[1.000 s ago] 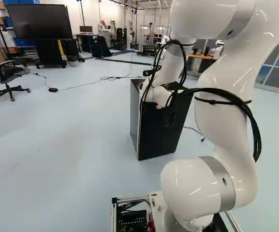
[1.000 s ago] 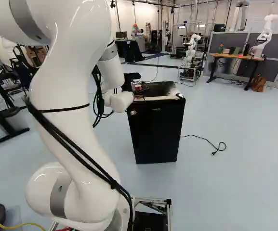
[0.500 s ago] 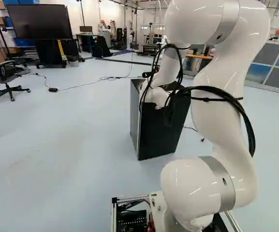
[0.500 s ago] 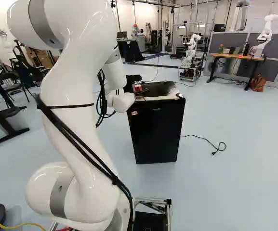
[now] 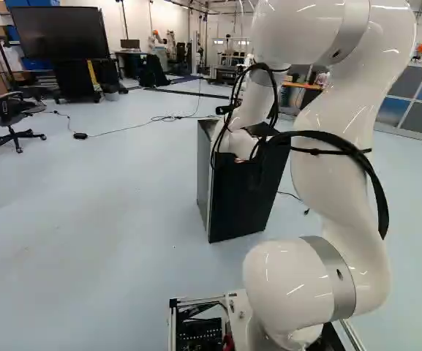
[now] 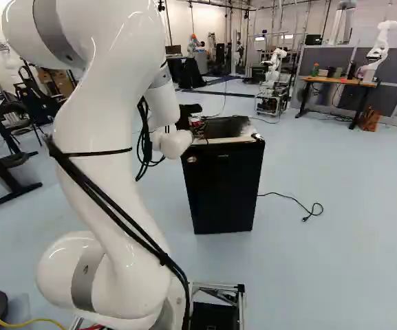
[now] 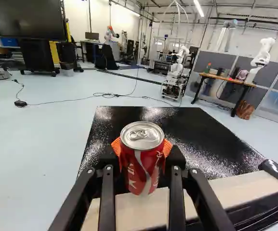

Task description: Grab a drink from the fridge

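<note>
Gripper [image 7: 141, 148] clamped on the red can [image 7: 142, 171], fridge [image 7: 196, 132] beneath it. Grasp apparently secured; the next move calls for steady, upright carrying clear.

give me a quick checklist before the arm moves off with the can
1. Can gripped from both sides by the hand: ok
2. Can upright, lid up: ok
3. Can lifted off the fridge top: cannot tell, the contact is hidden
4. Fridge door shut: ok, looks closed
5. Cord tidied away: not ok, it lies loose on the floor beside the fridge
</note>
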Controlling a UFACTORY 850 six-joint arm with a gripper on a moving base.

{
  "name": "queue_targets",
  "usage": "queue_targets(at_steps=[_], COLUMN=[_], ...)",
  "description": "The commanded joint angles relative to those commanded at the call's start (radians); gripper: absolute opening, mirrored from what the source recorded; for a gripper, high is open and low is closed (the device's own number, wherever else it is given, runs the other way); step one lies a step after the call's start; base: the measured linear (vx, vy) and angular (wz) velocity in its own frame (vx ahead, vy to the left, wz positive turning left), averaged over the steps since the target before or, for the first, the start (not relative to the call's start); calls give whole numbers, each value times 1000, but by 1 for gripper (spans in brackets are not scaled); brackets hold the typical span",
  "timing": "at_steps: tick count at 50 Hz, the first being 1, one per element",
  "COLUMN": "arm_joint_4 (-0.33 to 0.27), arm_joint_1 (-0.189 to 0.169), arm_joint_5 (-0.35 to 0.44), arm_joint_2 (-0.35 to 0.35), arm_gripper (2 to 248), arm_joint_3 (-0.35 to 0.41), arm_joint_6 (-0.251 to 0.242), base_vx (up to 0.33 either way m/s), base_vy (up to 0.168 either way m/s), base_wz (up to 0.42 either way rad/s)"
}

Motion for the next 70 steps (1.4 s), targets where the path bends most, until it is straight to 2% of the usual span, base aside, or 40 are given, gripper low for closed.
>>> queue_targets(at_steps=[50, 70], arm_joint_4=[0, -1], arm_joint_1=[0, 0], arm_joint_5=[0, -2], arm_joint_2=[99, 111], arm_gripper=[98, 98], arm_joint_3=[-4, 2], arm_joint_6=[0, 2], base_vx=[0, 0], base_vy=[0, 0], base_wz=[0, 0])
